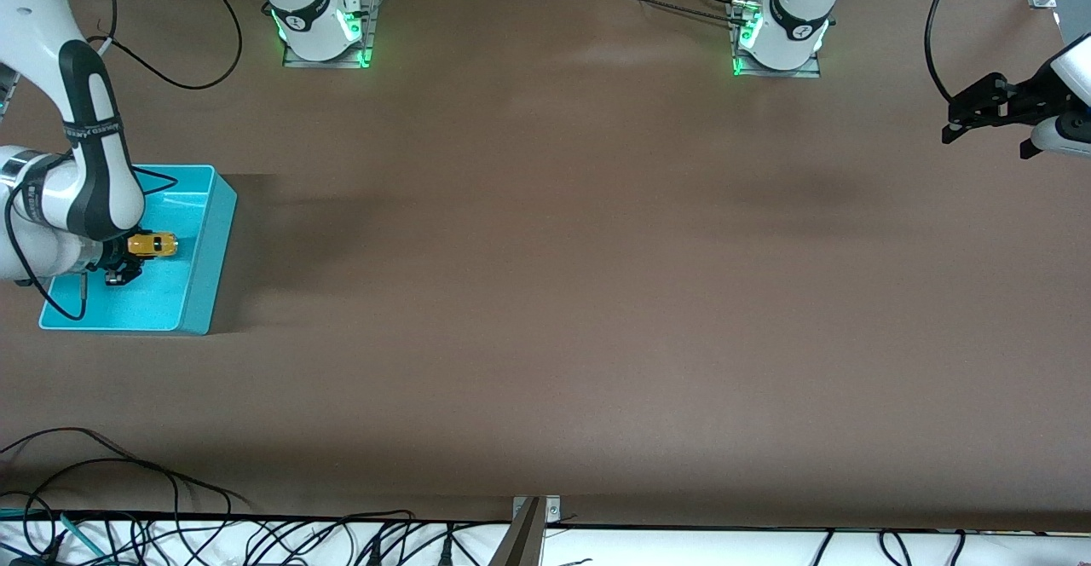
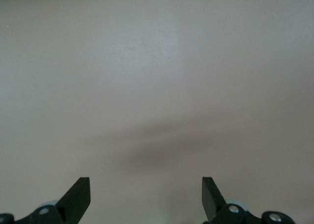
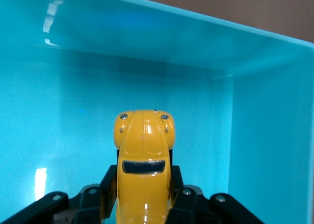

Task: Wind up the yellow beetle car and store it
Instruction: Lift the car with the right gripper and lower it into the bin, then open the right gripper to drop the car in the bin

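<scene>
The yellow beetle car (image 1: 153,245) is held in my right gripper (image 1: 136,252), inside the turquoise bin (image 1: 217,242) at the right arm's end of the table. In the right wrist view the car (image 3: 143,155) sits between the black fingers (image 3: 109,184), which are shut on its sides, with the bin's walls (image 3: 265,130) around it. I cannot tell whether the car touches the bin floor. My left gripper (image 1: 963,118) is open and empty, up over the left arm's end of the table; its wrist view shows only bare brown table between the fingertips (image 2: 78,194).
The brown table top (image 1: 554,293) stretches between the two arms. Cables (image 1: 170,532) lie along the table edge nearest the front camera. A black cable (image 1: 162,37) loops near the right arm's base.
</scene>
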`<move>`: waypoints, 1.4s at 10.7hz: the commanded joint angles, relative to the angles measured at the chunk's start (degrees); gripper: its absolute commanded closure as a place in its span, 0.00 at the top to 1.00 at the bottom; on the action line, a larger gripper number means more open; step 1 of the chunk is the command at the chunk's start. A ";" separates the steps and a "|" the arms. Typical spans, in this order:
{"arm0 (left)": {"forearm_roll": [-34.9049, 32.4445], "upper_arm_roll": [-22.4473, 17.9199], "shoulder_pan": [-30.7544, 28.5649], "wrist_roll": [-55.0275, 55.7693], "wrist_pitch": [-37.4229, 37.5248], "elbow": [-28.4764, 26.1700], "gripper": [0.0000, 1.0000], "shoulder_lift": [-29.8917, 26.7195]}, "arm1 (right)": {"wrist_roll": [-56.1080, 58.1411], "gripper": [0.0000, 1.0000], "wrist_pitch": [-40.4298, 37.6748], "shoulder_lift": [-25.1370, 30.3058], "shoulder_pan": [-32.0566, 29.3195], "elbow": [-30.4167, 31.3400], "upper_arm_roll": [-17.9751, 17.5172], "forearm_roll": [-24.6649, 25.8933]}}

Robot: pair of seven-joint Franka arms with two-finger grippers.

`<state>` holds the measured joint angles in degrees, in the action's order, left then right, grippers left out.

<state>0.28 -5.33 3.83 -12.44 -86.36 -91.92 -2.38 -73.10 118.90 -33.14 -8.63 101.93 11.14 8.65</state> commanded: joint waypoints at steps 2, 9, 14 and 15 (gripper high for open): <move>-0.37 -0.03 -0.05 0.40 1.54 1.83 1.00 0.80 | 0.33 0.33 3.97 1.06 -0.25 4.60 -0.33 -0.22; -0.37 -0.03 -0.05 0.48 1.54 1.83 1.00 0.80 | 0.59 1.00 -5.32 7.02 0.36 3.98 -0.59 0.75; -0.37 -0.03 -0.14 0.48 1.54 1.83 1.00 0.71 | 20.58 1.00 -24.90 16.79 0.72 -3.19 -2.87 0.58; -0.37 -0.03 -0.14 0.57 1.54 1.83 1.00 0.80 | 25.33 1.00 -28.78 16.79 0.72 -7.84 -4.45 -0.12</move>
<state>0.28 -5.34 3.67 -12.43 -86.26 -91.91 -2.34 -54.03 95.65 -16.44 -7.81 99.77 8.63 8.89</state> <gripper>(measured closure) 0.000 0.000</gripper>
